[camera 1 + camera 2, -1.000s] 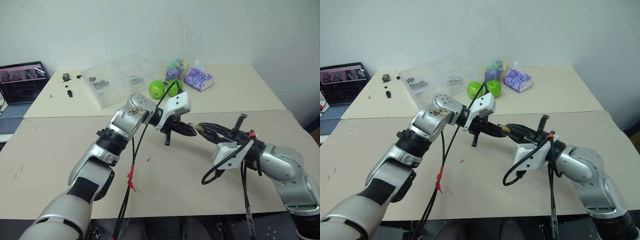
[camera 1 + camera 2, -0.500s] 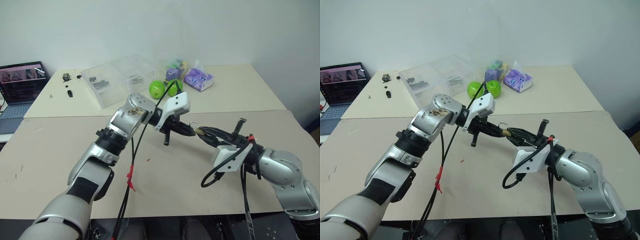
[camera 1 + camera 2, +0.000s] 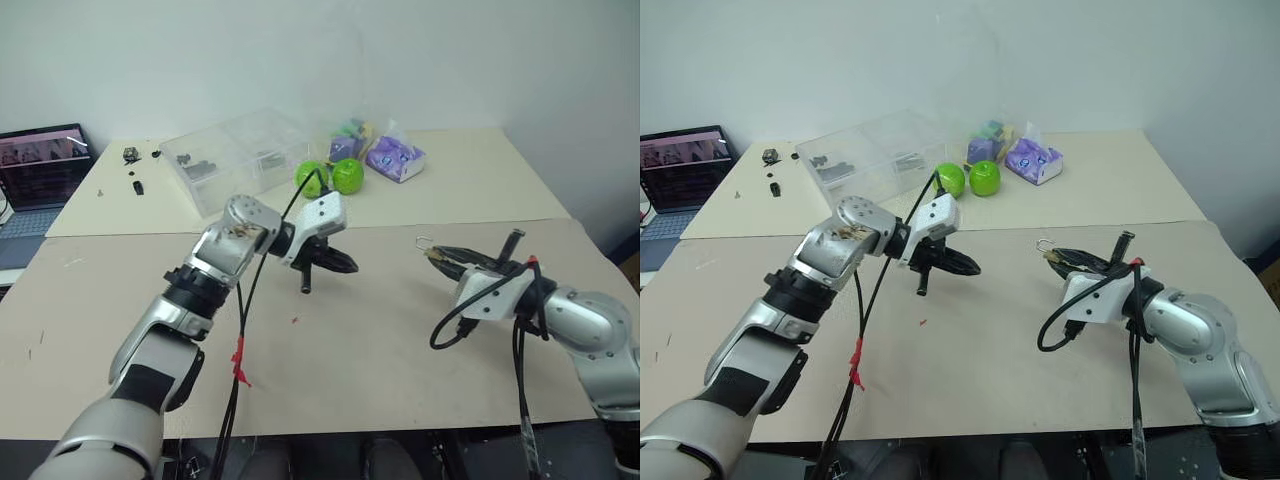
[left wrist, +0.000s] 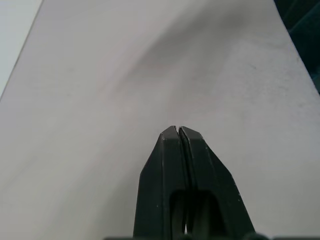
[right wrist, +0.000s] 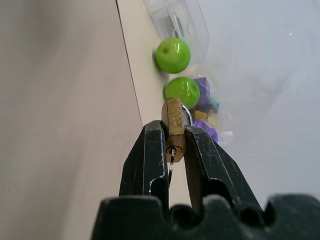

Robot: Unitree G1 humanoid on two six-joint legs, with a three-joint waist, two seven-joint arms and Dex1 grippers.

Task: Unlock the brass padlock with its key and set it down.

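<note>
My right gripper [image 5: 173, 129] is shut on the brass padlock [image 5: 173, 120], holding it by its sides above the right of the table. The key [image 5: 171, 159] sticks out of the keyhole in the padlock's bottom, thin and silver. The padlock [image 3: 432, 253] shows at the gripper's tip with its silvery shackle [image 3: 424, 240] rising from it; whether the shackle is loose I cannot tell. My left gripper [image 3: 352, 267] hovers over the table's middle, well to the left of the padlock. Its fingers [image 4: 170, 150] are shut with nothing between them.
Two green apples [image 3: 312, 178] [image 3: 348, 175] lie on the far table beside a clear plastic box [image 3: 235, 155] and a purple bag [image 3: 396, 157]. A laptop [image 3: 40, 165] stands at far left. A red speck [image 3: 295, 320] lies on the near table.
The grippers have drawn apart: the left pulled away to the left off the key, and the right carried the padlock to the right with the key in it.
</note>
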